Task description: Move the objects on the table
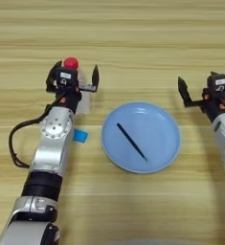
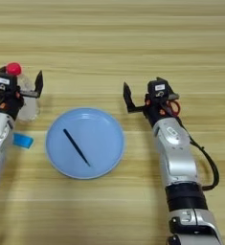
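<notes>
The left gripper (image 1: 74, 79) stands spread around the water bottle (image 1: 81, 95). Just right of it a blue plate (image 1: 166, 131) carries the black stick (image 1: 131, 141); the right gripper (image 2: 143, 98), spread, hangs beyond. A blue tag (image 1: 80, 136) lies on the wooden worktop (image 1: 133, 38).

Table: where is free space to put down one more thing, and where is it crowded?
Free: the far table beyond both grippers, and the near strip below the plate. Crowded: around the left gripper, astride the bottle, with a blue tag nearby. The right gripper stands just right of the plate.
</notes>
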`<act>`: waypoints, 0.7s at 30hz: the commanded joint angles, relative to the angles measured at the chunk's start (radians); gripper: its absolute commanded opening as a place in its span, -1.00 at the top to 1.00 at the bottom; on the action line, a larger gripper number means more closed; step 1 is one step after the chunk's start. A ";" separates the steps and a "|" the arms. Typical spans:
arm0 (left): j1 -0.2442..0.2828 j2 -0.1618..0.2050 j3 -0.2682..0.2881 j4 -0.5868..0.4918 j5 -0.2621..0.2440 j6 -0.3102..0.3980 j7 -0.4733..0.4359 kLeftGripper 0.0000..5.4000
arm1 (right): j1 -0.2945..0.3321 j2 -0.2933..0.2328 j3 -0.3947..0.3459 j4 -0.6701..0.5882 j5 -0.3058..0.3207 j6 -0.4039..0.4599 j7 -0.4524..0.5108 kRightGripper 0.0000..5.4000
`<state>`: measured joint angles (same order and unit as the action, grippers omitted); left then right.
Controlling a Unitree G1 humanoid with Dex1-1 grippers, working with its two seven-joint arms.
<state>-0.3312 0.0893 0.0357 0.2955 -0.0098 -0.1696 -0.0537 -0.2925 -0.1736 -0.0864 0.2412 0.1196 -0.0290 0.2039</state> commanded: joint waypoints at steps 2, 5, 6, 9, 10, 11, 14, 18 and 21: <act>-0.010 -0.007 0.009 -0.024 -0.016 -0.015 -0.004 -0.99 | 0.006 -0.004 -0.003 -0.002 -0.003 0.013 0.000 -1.00; -0.008 -0.008 0.012 -0.045 -0.023 -0.025 -0.006 -0.99 | 0.006 -0.004 -0.003 -0.003 -0.003 0.013 0.000 -1.00; -0.007 -0.009 0.013 -0.053 -0.026 -0.030 -0.007 -0.99 | 0.006 -0.004 -0.002 -0.003 -0.003 0.014 0.000 -1.00; -0.003 -0.011 0.010 -0.076 -0.034 -0.037 -0.010 -0.99 | 0.006 -0.004 -0.002 -0.003 -0.003 0.014 0.000 -1.00; -0.002 -0.011 0.010 -0.082 -0.035 -0.037 -0.010 -0.99 | 0.006 -0.004 -0.002 -0.002 -0.003 0.014 0.001 -1.00; -0.001 -0.012 0.010 -0.088 -0.036 -0.037 -0.008 -0.99 | 0.006 -0.004 -0.002 -0.002 -0.003 0.014 0.001 -1.00; 0.001 -0.013 0.016 -0.106 -0.041 -0.041 -0.003 -0.99 | 0.007 -0.005 -0.002 -0.003 -0.003 0.014 0.001 -1.00; 0.005 -0.015 0.024 -0.143 -0.056 -0.040 -0.008 -0.99 | 0.008 -0.005 -0.001 -0.006 -0.004 0.014 0.002 -1.00; 0.008 -0.022 0.026 -0.175 -0.067 -0.043 -0.016 -0.99 | 0.006 -0.005 -0.002 -0.001 -0.004 0.011 0.001 -1.00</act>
<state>-0.3299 0.0734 0.0589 0.1505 -0.0568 -0.2062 -0.0622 -0.2918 -0.1743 -0.0866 0.2413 0.1196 -0.0290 0.2051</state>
